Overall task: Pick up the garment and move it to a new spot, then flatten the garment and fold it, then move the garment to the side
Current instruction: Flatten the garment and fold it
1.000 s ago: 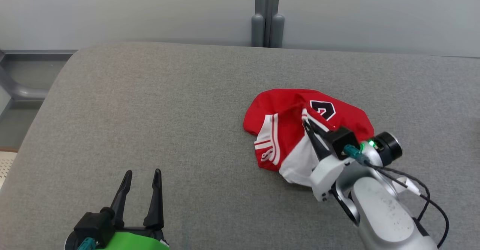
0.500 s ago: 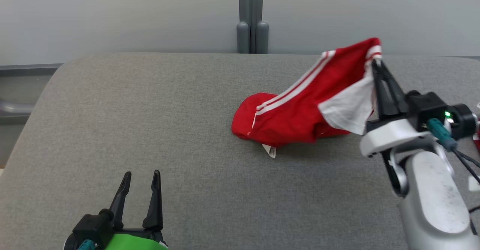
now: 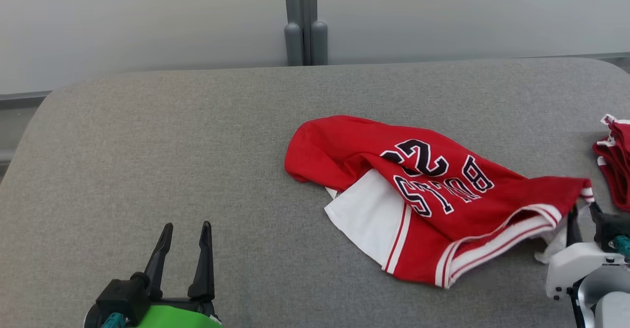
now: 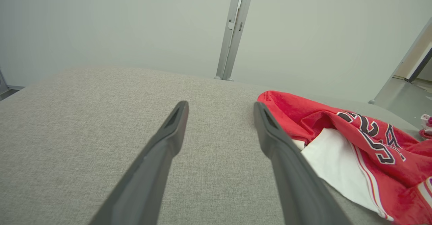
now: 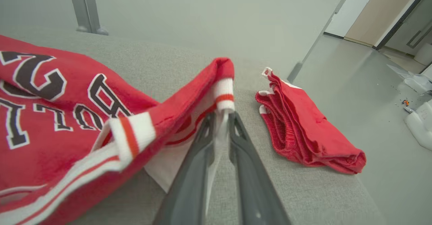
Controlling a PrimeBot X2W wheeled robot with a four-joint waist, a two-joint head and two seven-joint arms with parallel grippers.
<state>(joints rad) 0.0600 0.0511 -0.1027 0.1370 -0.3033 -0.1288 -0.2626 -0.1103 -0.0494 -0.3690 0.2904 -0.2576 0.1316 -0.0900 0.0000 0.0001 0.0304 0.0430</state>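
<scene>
- fingers (image 5: 199, 171) of the right gripper (image 5: 221, 115): only a narrow gap between them, a strip of white cloth lies in that gap, banded hem corner draped over the tips. cannot tell if the cloth is pinched or loose.
- fingers (image 4: 168, 140) of the left gripper (image 3: 184, 229): spread wide, nothing between them, low over bare worktop at the near left, well apart from the garment.
- worktop (image 3: 147, 146): grey padded fabric with rounded corners, pale wall and a grey post (image 3: 301, 17) behind it.
- garment (image 3: 418, 180): red jersey with black lettering, lying rumpled right of centre on the worktop. white inside (image 3: 366, 214) turned out along the near edge, right end runs up to the right gripper.
- folded red pile (image 5: 303, 137): a second red item at the far right edge of the worktop, near the garment's right end, not touching it as far as i can see.
- step, my read: flattening already under way, garment pulled open to the right and the right gripper at the point of letting go.
- next move likely calls for: right fingers clear of the hem, then both grippers take opposite edges and pull the folds out. left arm has to reach across. watch that the hem doesn't snag on the tips or drag into the pile.
</scene>
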